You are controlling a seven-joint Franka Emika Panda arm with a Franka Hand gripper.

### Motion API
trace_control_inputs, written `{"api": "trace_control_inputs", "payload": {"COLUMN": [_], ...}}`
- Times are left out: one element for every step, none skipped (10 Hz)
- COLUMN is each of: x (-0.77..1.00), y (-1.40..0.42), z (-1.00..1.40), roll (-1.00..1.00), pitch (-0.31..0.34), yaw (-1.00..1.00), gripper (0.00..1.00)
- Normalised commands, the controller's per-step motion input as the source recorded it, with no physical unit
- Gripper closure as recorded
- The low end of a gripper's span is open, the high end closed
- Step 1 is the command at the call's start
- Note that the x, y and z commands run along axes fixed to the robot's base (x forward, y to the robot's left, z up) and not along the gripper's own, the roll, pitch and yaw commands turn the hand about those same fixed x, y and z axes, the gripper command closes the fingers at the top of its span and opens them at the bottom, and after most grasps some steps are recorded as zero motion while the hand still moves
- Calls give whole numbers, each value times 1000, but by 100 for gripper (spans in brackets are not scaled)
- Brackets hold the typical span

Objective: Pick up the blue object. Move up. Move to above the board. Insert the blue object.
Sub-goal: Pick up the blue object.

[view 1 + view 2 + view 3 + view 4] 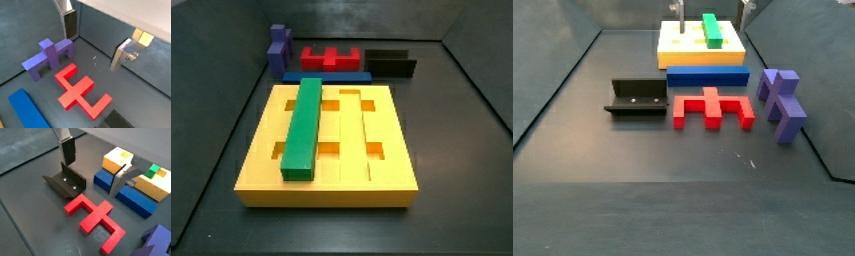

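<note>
The blue object [707, 77] is a long royal-blue bar lying flat on the floor against the near side of the yellow board [680, 45]. It also shows in a side view [325, 76] and in both wrist views [127, 193] [27, 110]. My gripper [711, 10] hangs high above this area, open and empty. In both wrist views [92, 52] [92, 178] its silver fingers [120, 180] stand wide apart. A green bar [305, 125] lies in one of the board's [385, 185] grooves.
A red branched piece [711, 108] lies on the floor in front of the blue bar. A purple stepped block [780, 100] stands beside it. The dark fixture [636, 98] stands on the other side. Grey walls enclose the floor.
</note>
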Motion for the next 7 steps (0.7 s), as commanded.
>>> {"api": "trace_control_inputs", "payload": {"x": [-6, -151, -103, -49, -43, -43, 0], "y": [-254, -531, -437, -306, -334, -360, -620], "z": [-94, -120, -151, -131, -183, -229, -471], "roll": [-166, -217, -236, -207, -164, -127, 17], "pitch": [-93, -110, -176, -226, -227, -223, -60], "yaw": [-211, -451, -543, -691, -700, -711, -623], "gripper": [0, 0, 0, 0, 0, 0, 0]}}
